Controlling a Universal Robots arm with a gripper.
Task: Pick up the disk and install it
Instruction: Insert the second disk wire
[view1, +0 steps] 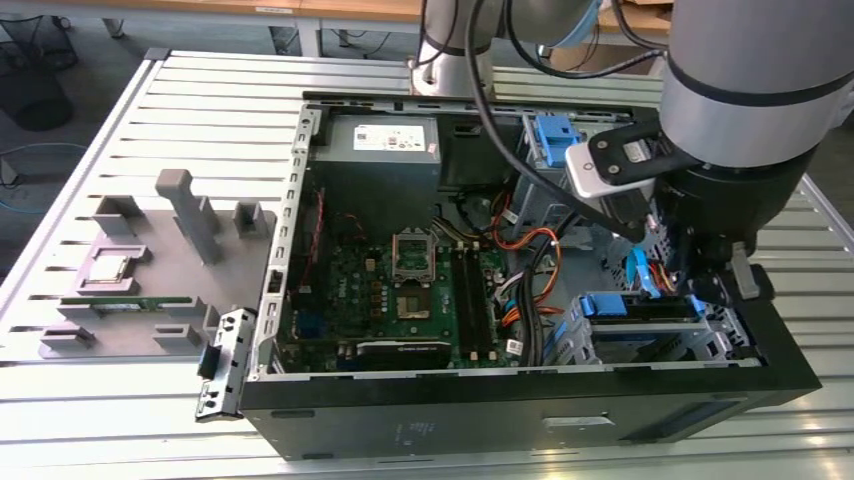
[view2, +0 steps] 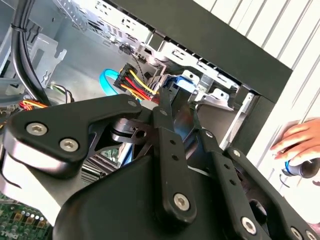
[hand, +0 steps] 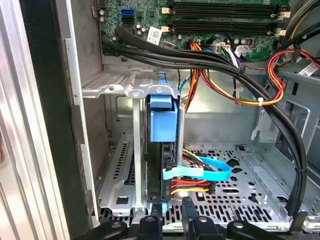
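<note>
Black gripper (view2: 172, 125) linkages loom closest in the second wrist view; its claw is partly open. Arm (view1: 747, 90) reaches down over the disk (hand: 162, 125), seated upright in its bay (hand: 112, 85)

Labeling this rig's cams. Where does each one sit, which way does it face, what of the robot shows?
Exterior view: off the arm, above, looking down into the open computer case; arm and gripper show over the drive cage.
First wrist view: on the arm, facing the disk seated in its metal cage; gripper linkage at the edge.
Second wrist view: behind the gripper's black links, facing the cage; a person's hand outside.
Shared: disk's blue rails, blue cable.
</note>
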